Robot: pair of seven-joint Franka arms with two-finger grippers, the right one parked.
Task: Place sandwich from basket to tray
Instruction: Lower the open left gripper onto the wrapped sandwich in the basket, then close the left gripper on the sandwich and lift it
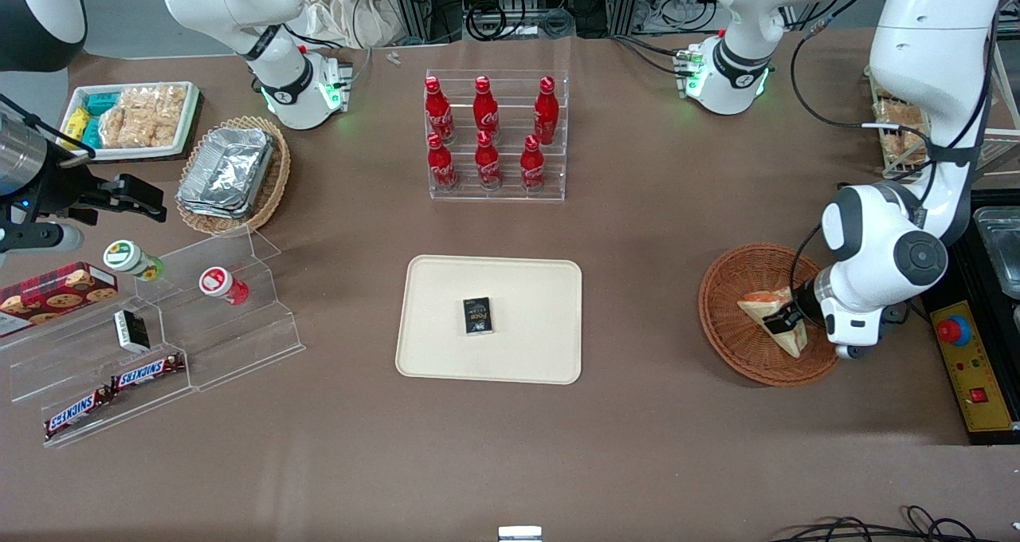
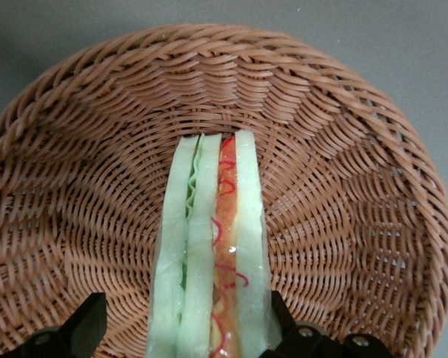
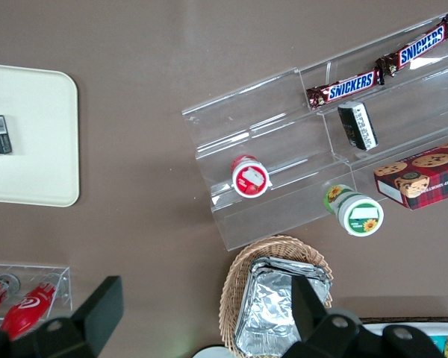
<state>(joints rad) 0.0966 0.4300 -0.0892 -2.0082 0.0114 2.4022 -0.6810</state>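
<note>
Wicker basket [image 1: 737, 343] holding sandwich [image 1: 771, 320], near working arm's end of table.
Straddling sandwich [image 2: 213, 253] with gripper [image 2: 185, 328], fingers apart, one finger [image 2: 86, 322] clear of bread; closing gently, squarely on bread faces, before lifting toward tray [image 1: 526, 295].

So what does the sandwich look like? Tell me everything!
The sandwich is a triangle wedge of pale bread with green lettuce and red-orange filling in stripes. It stands on edge inside the round brown basket, toward the working arm's end of the table. The hand is down around it, one finger on each side.
</note>
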